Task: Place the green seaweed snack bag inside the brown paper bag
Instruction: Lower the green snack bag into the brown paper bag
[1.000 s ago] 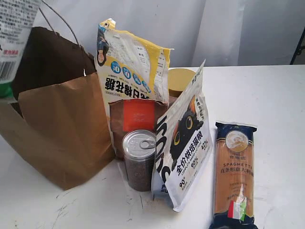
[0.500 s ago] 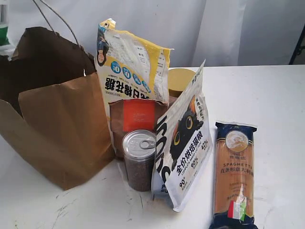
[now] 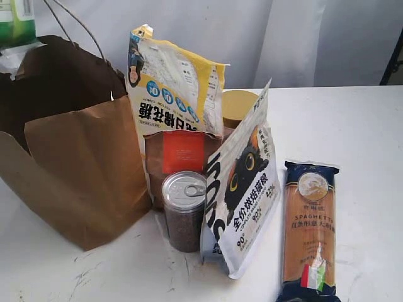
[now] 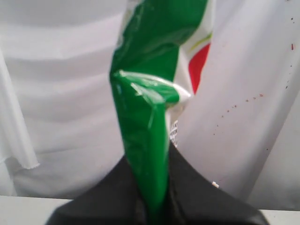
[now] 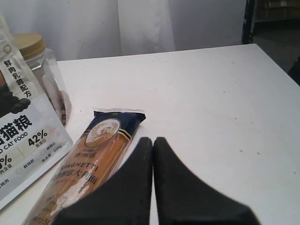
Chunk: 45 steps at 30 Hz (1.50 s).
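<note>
The green seaweed snack bag (image 4: 150,122) is pinched edge-on between the black fingers of my left gripper (image 4: 154,187), which is shut on it. In the exterior view only its lower corner (image 3: 16,22) shows at the top left edge, hanging above the open mouth of the brown paper bag (image 3: 75,170). That tall bag stands at the left of the table with thin string handles rising from its rim. My left gripper itself is outside the exterior view. My right gripper (image 5: 153,154) is shut and empty, low over the white table beside a spaghetti packet (image 5: 89,164).
Next to the paper bag stand a yellow-and-white bag (image 3: 176,88), a small brown pouch with orange label (image 3: 179,157), a tin can (image 3: 184,211), a white cat-food pouch (image 3: 242,189) and a yellow-lidded jar (image 3: 239,104). The spaghetti packet (image 3: 308,229) lies flat at the right.
The green bag moved up and left from in front of the paper bag's left side to the frame's top left corner, then came slightly lower and further right above the bag's mouth. Nothing else has moved.
</note>
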Available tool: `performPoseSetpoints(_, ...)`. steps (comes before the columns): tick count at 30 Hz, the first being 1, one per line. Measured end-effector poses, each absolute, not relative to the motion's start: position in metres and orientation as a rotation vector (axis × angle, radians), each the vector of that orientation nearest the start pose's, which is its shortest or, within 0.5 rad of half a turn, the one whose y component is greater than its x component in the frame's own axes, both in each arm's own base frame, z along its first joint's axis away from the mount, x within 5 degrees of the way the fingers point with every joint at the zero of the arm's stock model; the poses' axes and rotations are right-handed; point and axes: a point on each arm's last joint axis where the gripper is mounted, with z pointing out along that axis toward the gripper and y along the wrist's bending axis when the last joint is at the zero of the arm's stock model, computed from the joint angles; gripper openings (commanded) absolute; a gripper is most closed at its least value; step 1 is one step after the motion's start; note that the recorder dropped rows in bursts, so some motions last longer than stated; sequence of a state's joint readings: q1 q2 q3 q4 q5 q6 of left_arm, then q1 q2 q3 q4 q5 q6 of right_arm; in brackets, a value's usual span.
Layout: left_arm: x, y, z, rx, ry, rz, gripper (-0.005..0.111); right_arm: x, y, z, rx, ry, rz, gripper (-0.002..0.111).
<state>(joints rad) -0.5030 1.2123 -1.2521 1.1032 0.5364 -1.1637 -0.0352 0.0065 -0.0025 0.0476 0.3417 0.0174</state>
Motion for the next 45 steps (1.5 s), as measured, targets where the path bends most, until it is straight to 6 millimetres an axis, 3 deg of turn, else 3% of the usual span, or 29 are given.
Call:
performPoseSetpoints(6,0.273,-0.084,0.414,-0.05,1.732,-0.123,0.0,0.054,0.0,0.183,0.078,1.827,0.034,0.0)
performPoseSetpoints(12,0.294,-0.084,0.388,0.058,1.749,-0.135,0.0,0.054,0.0,0.183,0.078,1.827,0.034,0.0)
performPoseSetpoints(24,0.308,-0.097,0.353,0.236,1.802,-0.132,0.002,0.054,0.0,0.183,0.078,1.827,0.034,0.0)
performPoseSetpoints(30,0.308,-0.098,0.351,0.247,1.806,-0.134,0.025,0.054,0.0,0.183,0.078,1.827,0.034,0.0)
performPoseSetpoints(45,0.307,-0.107,0.351,0.301,1.783,-0.234,0.027,0.054,0.0,0.183,0.078,1.827,0.034,0.0)
